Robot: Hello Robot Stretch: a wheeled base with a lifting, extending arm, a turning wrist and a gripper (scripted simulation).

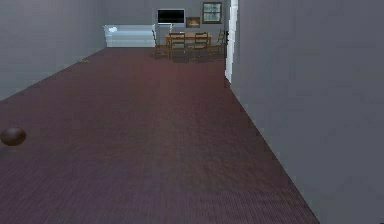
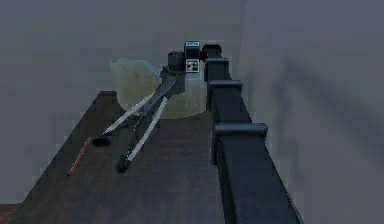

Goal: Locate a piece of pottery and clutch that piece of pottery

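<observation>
In the arm side view a pale, bowl-shaped vessel stands at the far end of a dark wooden table. The dark arm rises along the table's right side. My gripper stretches down and left from the two white squares, and its body crosses in front of the vessel. Its thin fingers end above the tabletop near a thin stick with a red end. I cannot tell whether the gripper holds anything.
The forward view looks down a long room with a dark red wooden floor. A small brown round thing lies at the left. A grey wall runs along the right. Far back stand a dining table with chairs and a pale cabinet.
</observation>
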